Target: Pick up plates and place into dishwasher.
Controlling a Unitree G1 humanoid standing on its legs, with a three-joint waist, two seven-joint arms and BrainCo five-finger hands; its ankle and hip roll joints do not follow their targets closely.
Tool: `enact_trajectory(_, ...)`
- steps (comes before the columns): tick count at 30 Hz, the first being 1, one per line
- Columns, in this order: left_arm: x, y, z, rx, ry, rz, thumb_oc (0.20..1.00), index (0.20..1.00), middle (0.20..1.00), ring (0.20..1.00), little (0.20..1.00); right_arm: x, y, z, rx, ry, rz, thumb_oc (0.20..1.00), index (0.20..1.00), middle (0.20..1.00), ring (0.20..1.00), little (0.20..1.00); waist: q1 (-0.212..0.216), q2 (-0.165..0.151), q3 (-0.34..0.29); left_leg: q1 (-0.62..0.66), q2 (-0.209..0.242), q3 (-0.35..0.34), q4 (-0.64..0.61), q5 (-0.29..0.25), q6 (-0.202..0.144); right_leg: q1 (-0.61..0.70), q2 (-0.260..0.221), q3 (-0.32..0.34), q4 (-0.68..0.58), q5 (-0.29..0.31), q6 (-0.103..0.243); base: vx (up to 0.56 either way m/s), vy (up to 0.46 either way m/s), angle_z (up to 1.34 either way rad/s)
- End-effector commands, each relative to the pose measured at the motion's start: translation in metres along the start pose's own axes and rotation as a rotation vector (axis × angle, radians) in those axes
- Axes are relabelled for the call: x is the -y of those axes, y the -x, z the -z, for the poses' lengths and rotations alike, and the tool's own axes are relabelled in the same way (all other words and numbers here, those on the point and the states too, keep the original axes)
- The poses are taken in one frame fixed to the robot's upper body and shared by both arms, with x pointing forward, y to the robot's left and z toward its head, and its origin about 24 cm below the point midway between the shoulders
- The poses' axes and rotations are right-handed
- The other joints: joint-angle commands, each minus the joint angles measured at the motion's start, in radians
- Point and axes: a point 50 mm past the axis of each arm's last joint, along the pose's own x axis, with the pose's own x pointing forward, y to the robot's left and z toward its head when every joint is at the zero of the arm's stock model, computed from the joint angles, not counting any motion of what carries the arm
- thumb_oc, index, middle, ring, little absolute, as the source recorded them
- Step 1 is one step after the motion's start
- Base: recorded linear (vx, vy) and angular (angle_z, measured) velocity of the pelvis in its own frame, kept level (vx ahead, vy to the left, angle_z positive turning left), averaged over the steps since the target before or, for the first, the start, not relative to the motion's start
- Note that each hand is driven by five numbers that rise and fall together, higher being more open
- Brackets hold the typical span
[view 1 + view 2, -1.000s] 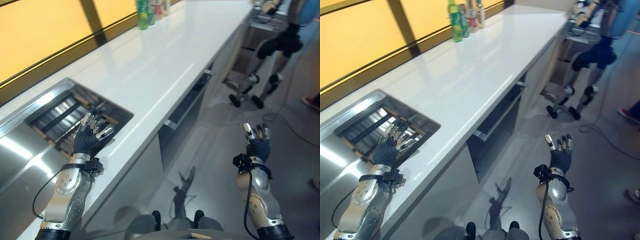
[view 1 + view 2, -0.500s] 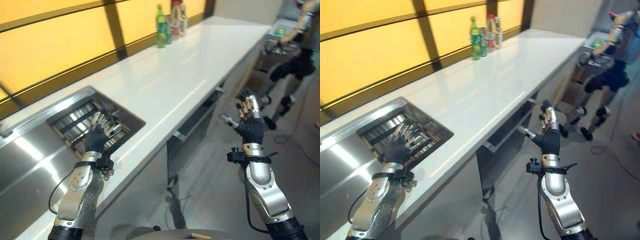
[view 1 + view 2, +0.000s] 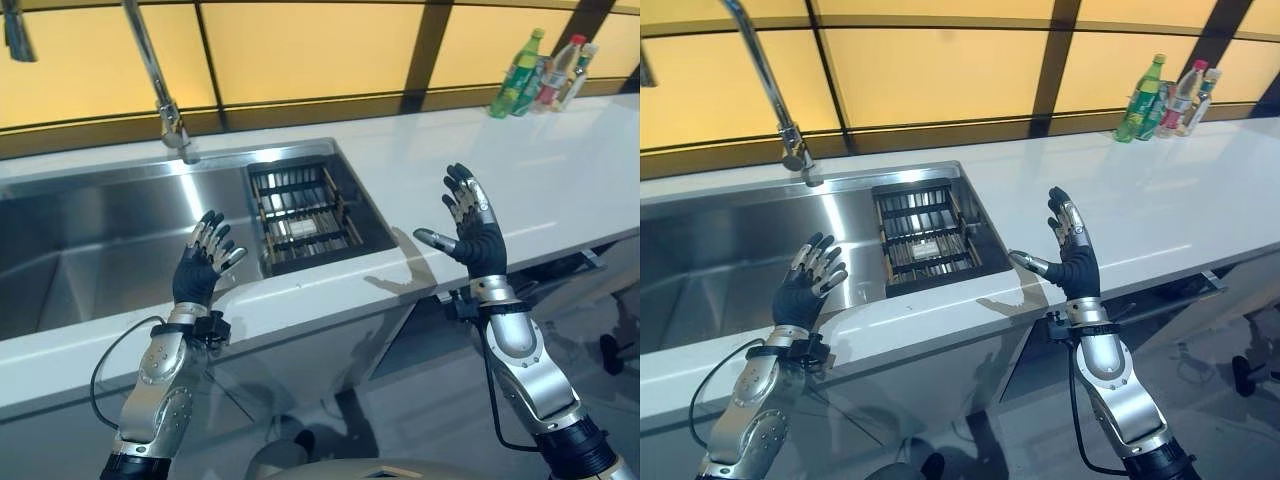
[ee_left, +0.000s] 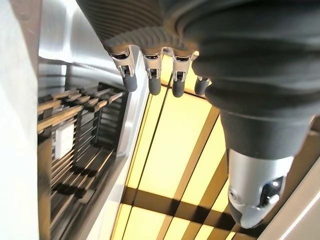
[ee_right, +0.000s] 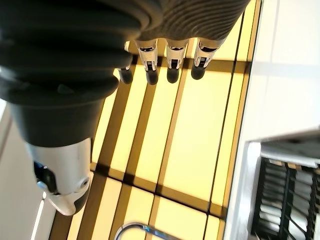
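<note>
My left hand (image 3: 200, 272) is raised open over the front rim of the steel sink (image 3: 110, 255), its fingers (image 4: 152, 82) straight and holding nothing. My right hand (image 3: 475, 235) is also up and open above the white counter's (image 3: 560, 170) front edge, its fingers (image 5: 172, 70) spread and empty. Between the hands, a dark slatted rack (image 3: 305, 205) sits in the sink's right compartment with a small pale piece (image 3: 303, 228) in it. Under the counter at the right, a dark appliance front with a metal handle (image 3: 590, 262) stands slightly out.
A tall curved faucet (image 3: 160, 95) rises behind the sink. Several bottles (image 3: 545, 75) stand at the counter's far right against the yellow window wall. The sink's left basin (image 3: 60, 290) is deep, with grey floor below the counter at the right.
The camera has swung left, so the sink and faucet now sit left of centre. My right hand has come up from beside the cabinets to the counter's edge. Both hands stay open.
</note>
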Motion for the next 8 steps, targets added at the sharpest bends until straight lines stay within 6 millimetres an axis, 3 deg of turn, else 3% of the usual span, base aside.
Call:
enact_trajectory(1, 0.0059, -0.0089, -0.0326, 0.174, -0.010, 0.033, 1.000, 1.000, 1.000, 1.000, 1.000, -0.0085, -0.0158, -0.0271, 0.141, -0.035, -0.018, 1.000, 1.000, 1.000, 1.000, 1.000, 0.019, -0.002, -0.036, 0.048, 0.019, 0.059, 0.004, -0.054, 0.012, -0.069, -0.004, -0.004, -0.037, 0.110, 0.010, -0.03, -0.065, 0.08)
enact_trajectory(8, 0.0068, -0.0137, -0.0336, 0.184, 0.006, 0.025, 1.000, 1.000, 1.000, 1.000, 1.000, -0.0085, -0.0179, -0.0247, 0.128, -0.028, -0.016, 1.000, 1.000, 1.000, 1.000, 1.000, 0.013, -0.001, -0.037, 0.041, 0.034, 0.064, -0.010, -0.037, -0.003, -0.071, 0.006, -0.021, -0.031, 0.101, 0.004, -0.03, -0.047, 0.18)
